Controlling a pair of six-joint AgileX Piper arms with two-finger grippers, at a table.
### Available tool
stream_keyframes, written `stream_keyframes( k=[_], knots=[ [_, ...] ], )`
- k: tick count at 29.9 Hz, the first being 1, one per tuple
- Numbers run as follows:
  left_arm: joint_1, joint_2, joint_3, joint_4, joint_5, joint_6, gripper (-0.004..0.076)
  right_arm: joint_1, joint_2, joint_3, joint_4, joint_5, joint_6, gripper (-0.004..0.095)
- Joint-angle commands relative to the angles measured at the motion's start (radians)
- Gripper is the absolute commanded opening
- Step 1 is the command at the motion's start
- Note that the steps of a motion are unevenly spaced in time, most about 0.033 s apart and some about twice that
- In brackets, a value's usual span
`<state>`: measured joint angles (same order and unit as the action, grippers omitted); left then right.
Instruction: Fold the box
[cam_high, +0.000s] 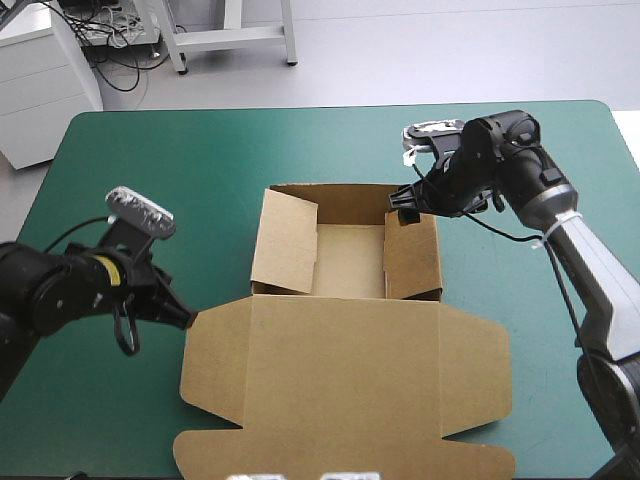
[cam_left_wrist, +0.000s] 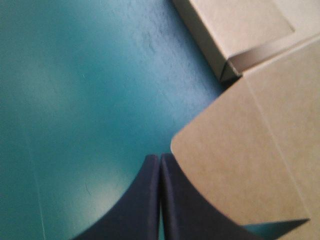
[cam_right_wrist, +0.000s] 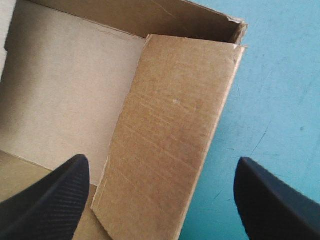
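Bright, even light from above. Soft shadows sit within the raised walls of the brown cardboard box (cam_high: 345, 350); a faint sheen pales the teal-green table cover (cam_left_wrist: 75, 100).

1. You see the brown box (cam_high: 350, 262) in the middle of the table (cam_high: 300, 140), an open tray with its walls raised.
2. Its left flap (cam_high: 285, 240) leans inward, and the right flap (cam_high: 412, 255) stands steeper.
3. Its lid (cam_high: 345, 380) lies flat toward the near edge, tabs spread.

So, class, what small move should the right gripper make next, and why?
Probably lower the right gripper so its open fingers straddle the right wall flap of the box, then tuck it: that flap stands between them, leaning inward, not yet tucked flat.
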<state>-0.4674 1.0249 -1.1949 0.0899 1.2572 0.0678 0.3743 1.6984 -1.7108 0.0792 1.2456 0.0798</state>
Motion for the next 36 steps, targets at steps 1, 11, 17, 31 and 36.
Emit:
stream_keyframes(
  k=[1,11,17,31,36],
  knots=[
    [-0.004,-0.117,0.108,0.015,-0.012,-0.051,-0.0032,-0.005,0.009,-0.028,-0.021,0.002,0.012,0.0725],
    [-0.004,-0.374,0.386,0.008,-0.013,-0.128,-0.0032,-0.015,0.136,-0.028,-0.053,0.000,0.043,0.0724],
    [-0.004,-0.453,0.410,0.008,-0.013,-0.180,-0.0032,-0.015,0.171,-0.028,-0.053,-0.021,0.058,0.0724],
    [-0.004,-0.464,0.410,0.010,-0.007,-0.198,-0.0032,-0.015,0.235,-0.028,-0.034,-0.010,0.064,0.0145],
    [-0.004,-0.464,0.410,0.015,-0.030,-0.198,-0.0032,-0.015,0.235,-0.028,-0.034,-0.016,0.062,-0.0023]
  ],
)
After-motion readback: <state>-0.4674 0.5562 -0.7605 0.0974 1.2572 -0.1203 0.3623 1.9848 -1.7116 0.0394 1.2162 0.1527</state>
